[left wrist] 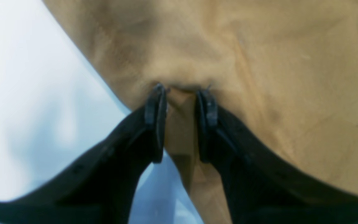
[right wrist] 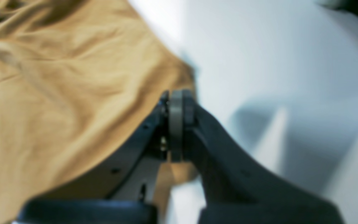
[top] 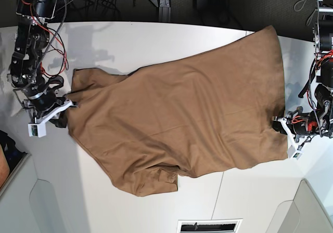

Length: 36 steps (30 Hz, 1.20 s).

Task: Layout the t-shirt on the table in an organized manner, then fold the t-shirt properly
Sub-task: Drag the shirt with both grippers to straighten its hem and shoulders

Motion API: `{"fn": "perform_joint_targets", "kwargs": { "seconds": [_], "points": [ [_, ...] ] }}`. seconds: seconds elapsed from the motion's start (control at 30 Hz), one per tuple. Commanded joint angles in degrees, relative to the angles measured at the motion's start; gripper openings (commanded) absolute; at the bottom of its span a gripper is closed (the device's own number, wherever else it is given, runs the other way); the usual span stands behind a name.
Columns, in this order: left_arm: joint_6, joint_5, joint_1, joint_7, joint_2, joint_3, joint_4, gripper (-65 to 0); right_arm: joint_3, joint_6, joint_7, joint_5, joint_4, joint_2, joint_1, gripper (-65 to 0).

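The tan-brown t-shirt (top: 177, 124) lies spread across the white table (top: 156, 40), wrinkled, with a folded-under flap at its near edge. At the shirt's right edge in the base view, my left gripper (top: 281, 124) pinches a raised fold of the t-shirt (left wrist: 259, 62); in the left wrist view that gripper (left wrist: 182, 93) has cloth filling the gap between its fingers. Over at the left edge, my right gripper (top: 65, 111) holds the cloth. The right wrist view shows this gripper (right wrist: 177, 95) shut tight on the t-shirt's (right wrist: 57, 93) border, table (right wrist: 275, 62) beside it.
Wires and arm mounts (top: 31, 14) stand at the back left, and another arm base (top: 325, 40) at the right edge. A dark floor lies beyond the far table edge. A thin seam (top: 222, 191) and a vent slot (top: 208, 226) mark the near side.
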Motion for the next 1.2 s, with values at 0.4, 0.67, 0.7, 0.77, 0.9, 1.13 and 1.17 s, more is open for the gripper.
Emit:
{"fn": "perform_joint_targets", "kwargs": {
  "seconds": [0.4, 0.67, 0.7, 0.77, 0.9, 1.13, 1.17],
  "points": [
    [0.0, 0.0, -1.3, 0.9, -0.8, -0.1, 0.5, -47.5, -8.9, 0.6, 6.7, -11.3, -21.2, 0.1, 8.6, -65.0],
    [-0.8, -4.4, -1.3, 8.5, -0.8, -0.1, 0.5, -47.4, -8.9, 0.0, 0.5, -6.5, -20.7, 5.2, 8.1, -65.0],
    [-2.6, -5.7, -1.3, 10.2, -0.8, -0.1, 0.5, -47.4, -8.8, 0.0, -0.1, -5.5, -20.2, 5.4, 7.5, -65.0],
    [-3.4, -8.1, -1.3, 12.2, -0.8, -0.1, 0.5, -47.4, -8.8, 0.0, -0.6, -4.1, -18.6, 5.4, 5.5, -65.0],
    [-3.4, -9.3, -1.4, 12.9, -0.8, -0.1, 0.5, -47.4, -8.8, 0.0, -0.6, -3.6, -13.7, 5.4, -0.1, -65.0],
    [-3.4, -9.4, -1.3, 12.9, -0.9, -0.1, 0.5, -47.4, -8.5, -0.5, -0.4, -3.0, -2.6, 5.4, -9.9, -65.0],
    [-3.4, -9.4, -1.4, 12.7, -0.9, -0.1, 0.5, -47.4, -8.5, -0.5, -0.5, -2.9, -1.0, 5.4, -11.1, -65.0]
  ]
}}
